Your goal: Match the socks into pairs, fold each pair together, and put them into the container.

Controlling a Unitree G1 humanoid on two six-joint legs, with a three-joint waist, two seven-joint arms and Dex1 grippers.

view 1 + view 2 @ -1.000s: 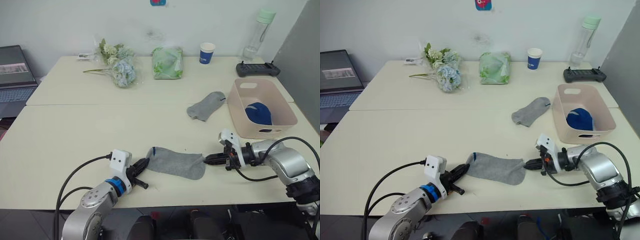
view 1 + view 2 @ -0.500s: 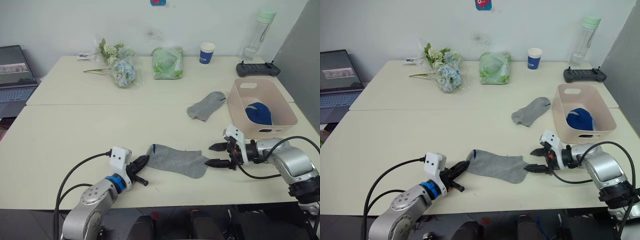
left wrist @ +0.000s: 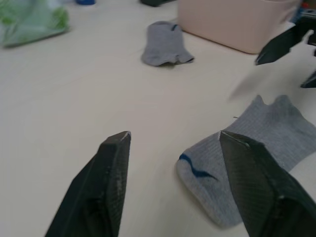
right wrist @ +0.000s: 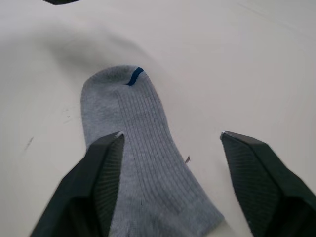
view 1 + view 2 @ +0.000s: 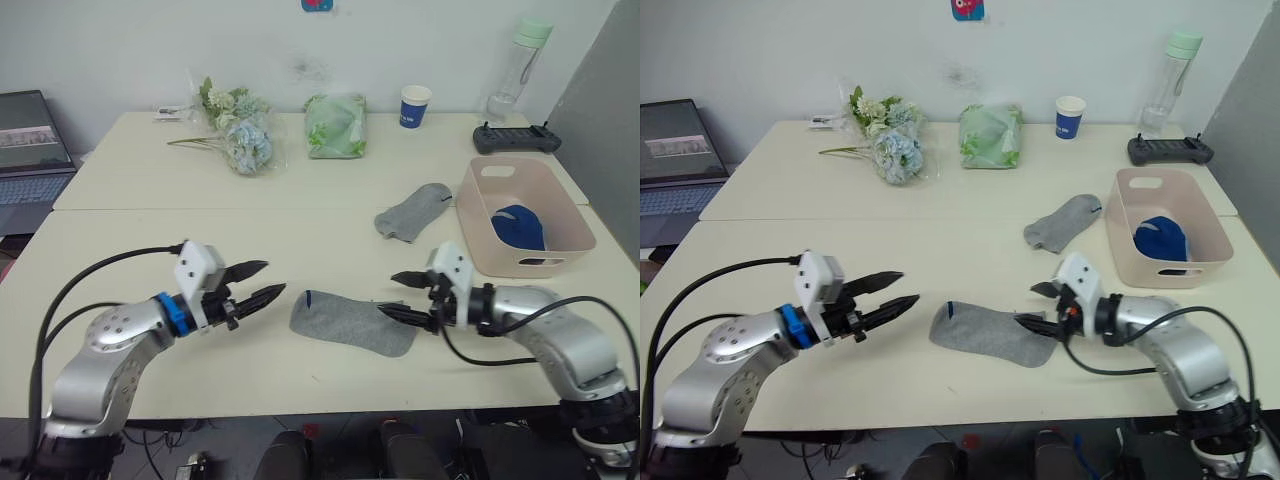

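The near sock (image 5: 352,322) lay flat on the table (image 5: 200,240) between the two tools, its toe end toward the left tool (image 5: 258,283) and its cuff end under the right tool (image 5: 403,295). The left tool hung just off the toe, apart from it, fingers spread. The right tool hovered over the cuff end, one finger above the sock and the other beyond it. The second sock (image 5: 411,210) lay beyond the right tool, beside the container (image 5: 524,216), which stood to that tool's far right with a folded pair (image 5: 518,227) inside. Far beyond both tools stood a wrapped bundle (image 5: 335,126), flowers (image 5: 235,130), a cup (image 5: 413,106) and a bottle (image 5: 517,70).
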